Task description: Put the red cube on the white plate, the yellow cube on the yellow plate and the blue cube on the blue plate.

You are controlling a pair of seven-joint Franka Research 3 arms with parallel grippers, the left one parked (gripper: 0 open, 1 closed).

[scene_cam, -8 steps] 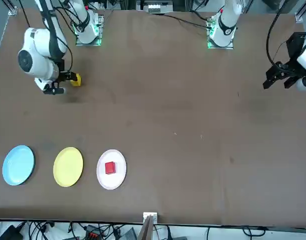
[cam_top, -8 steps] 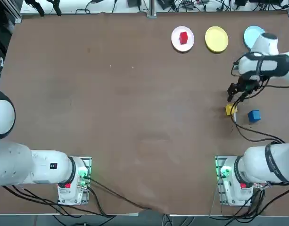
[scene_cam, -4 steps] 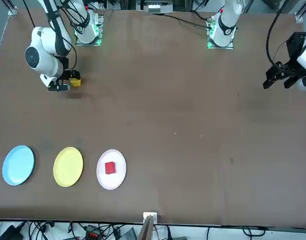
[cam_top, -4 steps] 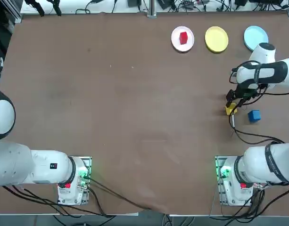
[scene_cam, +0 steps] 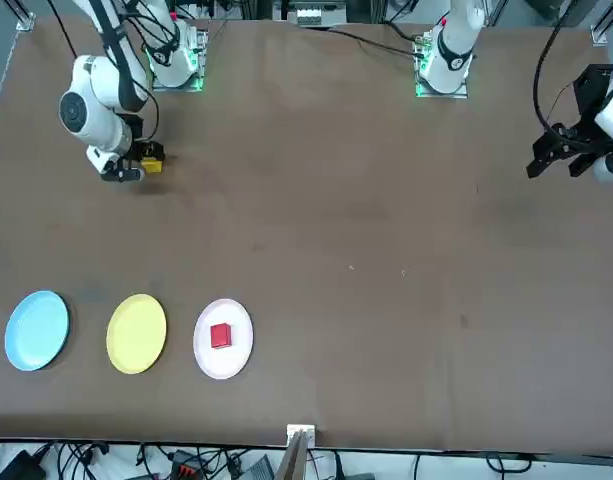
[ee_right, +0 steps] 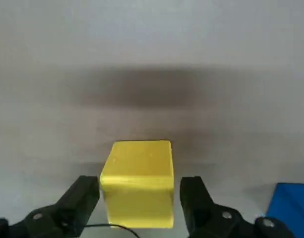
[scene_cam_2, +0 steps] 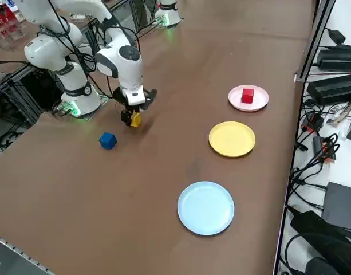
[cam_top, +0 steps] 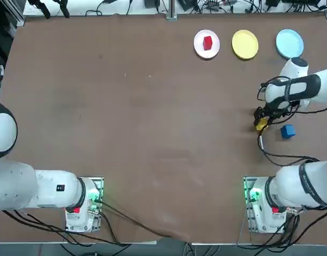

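1. The right gripper (ee_right: 139, 208) has come down over the yellow cube (ee_right: 138, 182), beside the blue cube (cam_top: 287, 131)
2. Its jaws stand wide, straddling the yellow cube without gripping; closing comes next

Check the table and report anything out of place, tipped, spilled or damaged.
Nothing stands out. The red cube sits on the white plate; the yellow plate and blue plate lie flat and bare. The right gripper is open astride the yellow cube, with the blue cube beside it on the table.
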